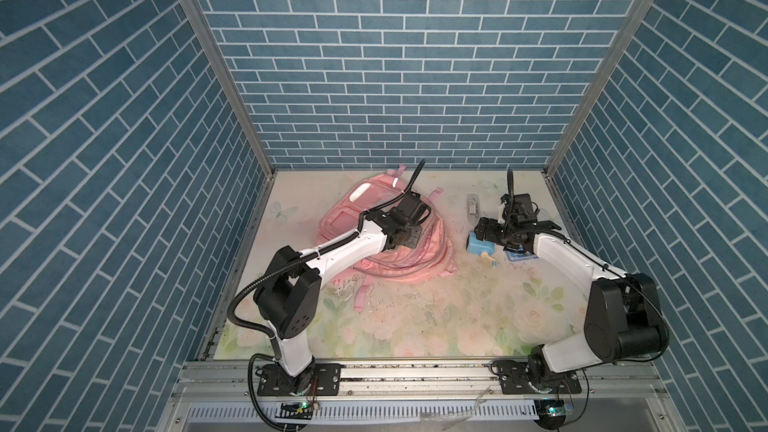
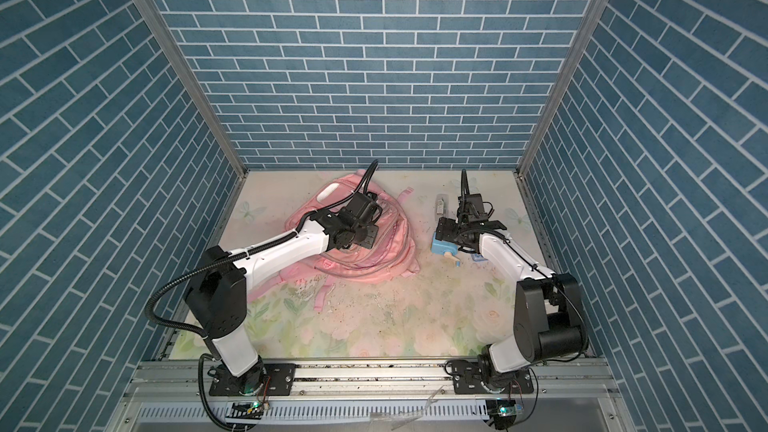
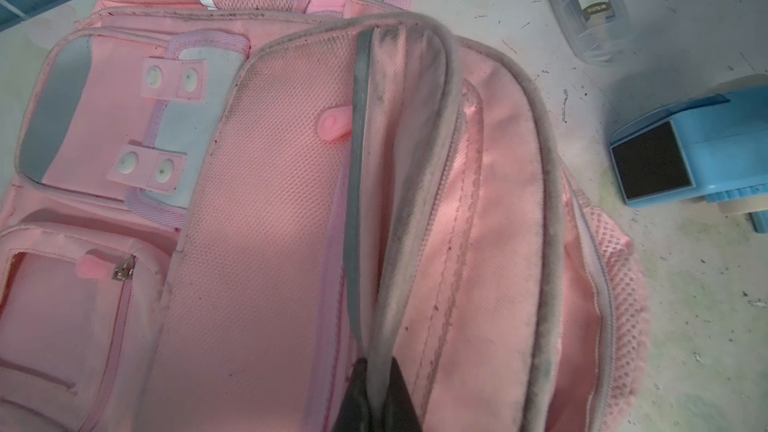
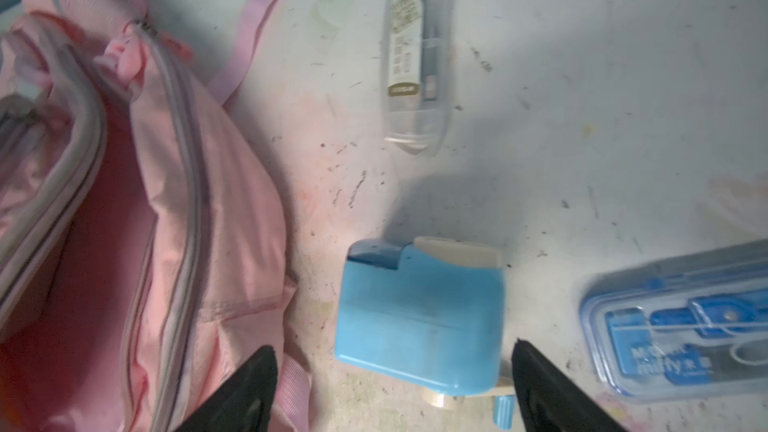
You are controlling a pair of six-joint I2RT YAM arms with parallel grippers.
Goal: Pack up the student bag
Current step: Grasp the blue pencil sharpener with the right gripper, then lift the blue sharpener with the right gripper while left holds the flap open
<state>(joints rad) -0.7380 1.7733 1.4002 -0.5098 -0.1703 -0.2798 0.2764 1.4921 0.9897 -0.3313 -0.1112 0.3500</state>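
The student bag (image 1: 415,261) (image 2: 376,261), pink and soft, lies flat at the back middle of the table in both top views. My left gripper (image 3: 377,367) (image 1: 409,238) is shut on the grey-piped edge of the bag's flap (image 3: 386,243), and the pink lining (image 3: 490,284) shows beside it. The bag's open mouth (image 4: 95,218) shows in the right wrist view. My right gripper (image 4: 392,347) (image 1: 515,232) hangs open above a blue pencil sharpener (image 4: 419,317) (image 1: 480,248) just right of the bag, with one finger on each side and not touching it.
A clear case with a label (image 1: 472,204) (image 4: 415,60) lies behind the sharpener. A clear blue case (image 4: 681,326) (image 1: 519,257) lies under the right arm. A pink strap (image 1: 360,297) trails toward the front. Blue brick walls (image 1: 395,76) close in three sides.
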